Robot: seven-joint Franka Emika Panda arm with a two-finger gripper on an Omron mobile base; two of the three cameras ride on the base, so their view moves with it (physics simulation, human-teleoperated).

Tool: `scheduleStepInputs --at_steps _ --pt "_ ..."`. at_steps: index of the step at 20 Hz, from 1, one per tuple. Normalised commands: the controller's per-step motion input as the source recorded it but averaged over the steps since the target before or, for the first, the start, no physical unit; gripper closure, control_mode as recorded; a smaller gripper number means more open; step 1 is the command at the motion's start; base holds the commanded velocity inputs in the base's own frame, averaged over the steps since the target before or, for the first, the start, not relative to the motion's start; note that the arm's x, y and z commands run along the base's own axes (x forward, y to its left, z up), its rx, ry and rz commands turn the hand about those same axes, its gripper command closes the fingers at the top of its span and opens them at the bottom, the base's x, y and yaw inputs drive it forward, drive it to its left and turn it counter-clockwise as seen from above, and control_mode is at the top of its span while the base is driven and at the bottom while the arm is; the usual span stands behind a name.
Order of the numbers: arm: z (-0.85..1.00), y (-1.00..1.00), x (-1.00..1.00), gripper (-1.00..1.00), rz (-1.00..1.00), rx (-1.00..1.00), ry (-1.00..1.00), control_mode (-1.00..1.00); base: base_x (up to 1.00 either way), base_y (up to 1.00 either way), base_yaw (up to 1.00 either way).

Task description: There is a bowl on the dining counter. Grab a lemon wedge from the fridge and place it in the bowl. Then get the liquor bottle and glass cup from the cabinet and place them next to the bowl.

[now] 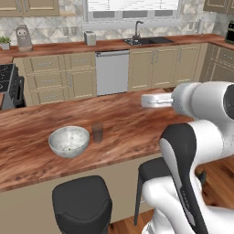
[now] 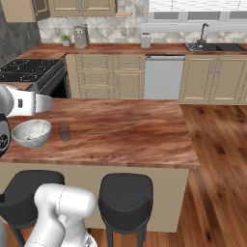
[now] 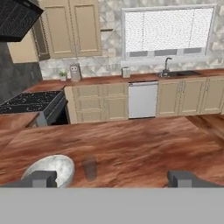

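**me:** Two things are parked on the dining counter (image 1: 137, 123) so far. Going left to right in my left base view: the bowl (image 1: 69, 140), then the glass cup (image 1: 97, 133) just beside it on its right, close but not touching as far as I can tell. My pincer (image 3: 112, 178) hangs above the counter's near edge with its tips spread wide apart, nothing between them. No bottle on the slab that I can see, so my guess is the liquor bottle run is what's left.

**other:** How would you do that bit well?

**me:** I'd say keep the open side of the cup free for it. The wood to the right of the cup is bare, so setting the bottle down there, upright and near the bowl, should work without bumping the glass. Come down straight and let go only once the base sits flat, since a tall narrow thing probably tips easily.

**other:** And the bowl itself?

**me:** Wide, shallow, round, speckled grey-white, sitting upright toward the left end of the counter, near the stool side. There's a faint greenish fleck inside in the left base view; could be the lemon wedge, but it's too small to call. The cup is small, dark-tinted and see-through.
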Motion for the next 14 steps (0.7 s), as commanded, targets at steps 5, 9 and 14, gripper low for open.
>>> scheduleStepInputs --at_steps 5,9,14 --pt "0.01 -0.05 -0.05 -1.0 -0.08 -0.05 -0.02 -1.0 0.0 0.0 0.0" --pt "0.02 -0.59 -0.04 -1.0 0.0 0.03 -0.07 -1.0 0.0 0.0 0.0" --pt "0.0 -0.64 0.0 -1.0 0.07 0.04 -0.03 -1.0 0.0 0.0 0.0"
